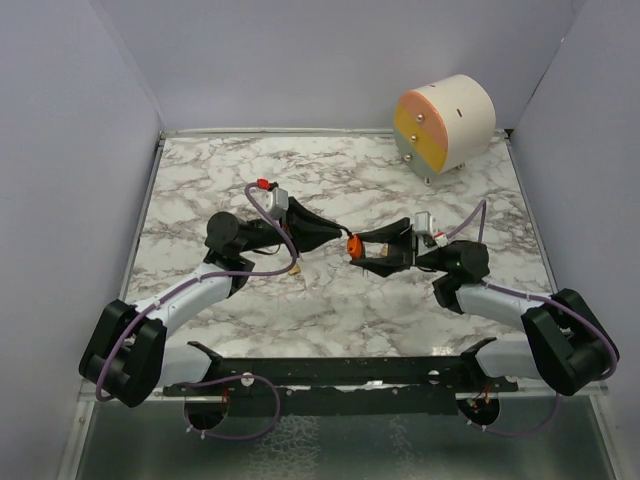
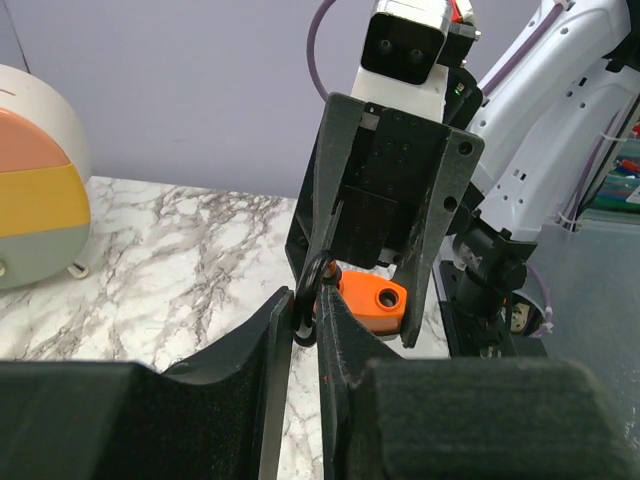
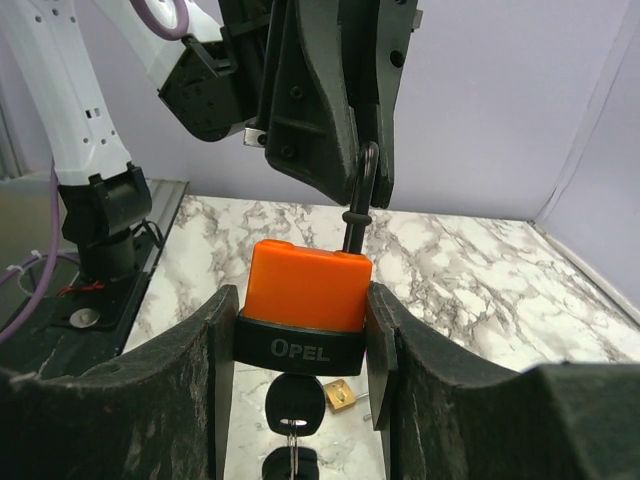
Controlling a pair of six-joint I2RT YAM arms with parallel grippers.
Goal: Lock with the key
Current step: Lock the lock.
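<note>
Mid-table, lifted off the marble, orange padlock [image 3: 305,285] with black band. Right gripper [image 3: 305,300] is clamped on its body from both sides. Shackle [image 3: 365,185] sticks up out of the top. Key [image 3: 294,405] sits in the underside and hangs down between the right fingers, with a second key dangling below it.

Left gripper [image 2: 306,300] comes in from the left, fingers drawn together and pinched on the thin shackle loop. Can't tell if the shackle's free leg lines up with its hole.

Risks, as I judge them:
- Shackle is thin and round, so the left fingers could slip off when pushing or pulling.
- An off-axis push could twist the padlock in the right grip, or jam the shackle beside its hole.
- Both grippers sit nose to nose, so they could bump each other.
- Key is low and tucked behind the right fingers. Reaching it means one gripper lets go, and the lock could sag or drop.

Around: small brass piece [image 1: 295,268] on the table [image 1: 400,310], just near of the left gripper. Round pastel-faced drum [image 1: 445,125] at far right, well apart. Nothing else stands in the way.
</note>
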